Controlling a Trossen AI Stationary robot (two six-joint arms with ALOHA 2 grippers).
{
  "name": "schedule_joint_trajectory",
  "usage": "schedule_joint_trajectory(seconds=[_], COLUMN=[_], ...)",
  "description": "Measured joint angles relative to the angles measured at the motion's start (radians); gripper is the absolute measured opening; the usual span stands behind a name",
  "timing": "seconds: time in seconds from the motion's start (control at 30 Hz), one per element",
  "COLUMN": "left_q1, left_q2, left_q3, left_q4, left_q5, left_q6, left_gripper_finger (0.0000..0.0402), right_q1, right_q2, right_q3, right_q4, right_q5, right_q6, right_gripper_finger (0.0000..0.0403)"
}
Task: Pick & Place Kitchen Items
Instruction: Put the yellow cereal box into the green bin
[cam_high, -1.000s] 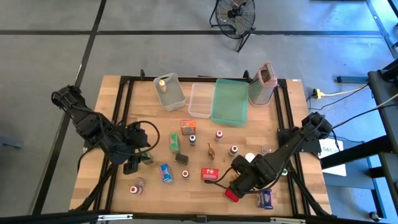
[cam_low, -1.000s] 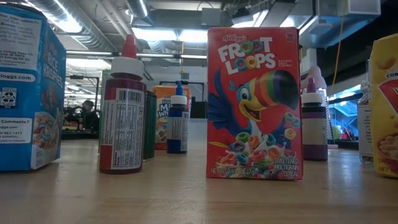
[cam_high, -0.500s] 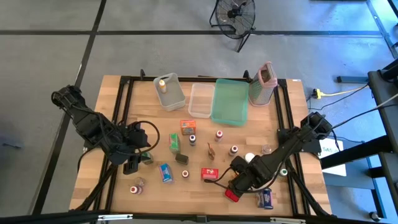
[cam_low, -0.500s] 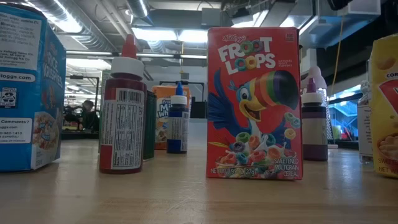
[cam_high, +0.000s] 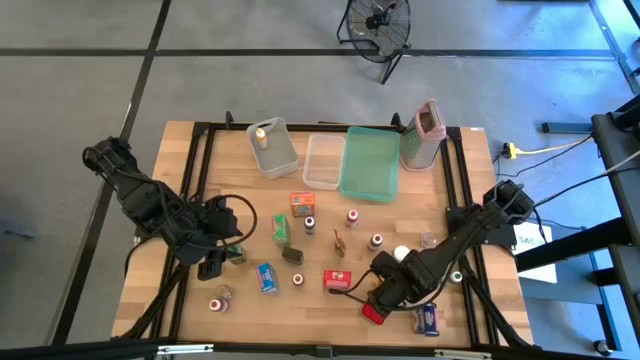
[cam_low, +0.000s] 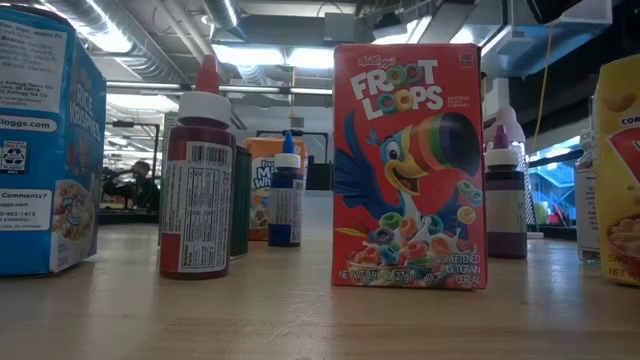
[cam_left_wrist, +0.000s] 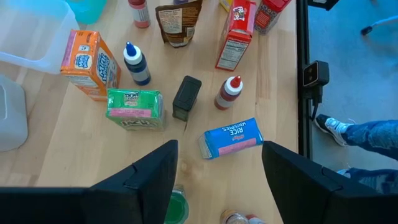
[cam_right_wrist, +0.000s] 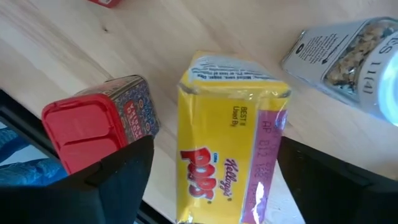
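Little has shifted since the earlier frames: right gripper (cam_right_wrist: 208, 186), fingers apart, straddles the yellow Pops box (cam_right_wrist: 233, 143), ungrasped; left gripper (cam_left_wrist: 217, 180) hovers open.

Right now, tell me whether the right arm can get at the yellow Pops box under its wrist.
Probably yes. The right gripper hangs over the yellow Pops box with its fingers spread to either side of it. The red-lidded tin sits close on one side and the clear jar on the other, but neither lies between the fingers.
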Motion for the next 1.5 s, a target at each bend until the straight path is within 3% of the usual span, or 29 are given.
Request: schedule_joint_trajectory(seconds=[0.8,1.0,1.2,1.5], left_q1=[0.0,0.0,0.0,0.0], left_q2=[0.0,0.0,0.0,0.0], left_q3=[0.0,0.0,0.0,0.0], left_q4=[-0.031,-0.031,-0.031,-0.031], left_q5=[0.0,0.0,0.0,0.044], left_q6=[0.039,0.048,0.063,0.072], left_gripper_finger=[0.0229,0.023,0.0228,0.0228], right_q1=[0.0,0.0,0.0,-0.007], right_q2=[0.0,0.0,0.0,-0.002], right_q3=[0.0,0.018,0.14,0.45], right_q4=[-0.005,-0.016,-0.131,-0.44], right_q5=[0.015,0.015,0.013,-0.001], right_q6=[0.007,0.024,0.021,-0.006], right_gripper_finger=[0.0129,0.01,0.0097,0.0096])
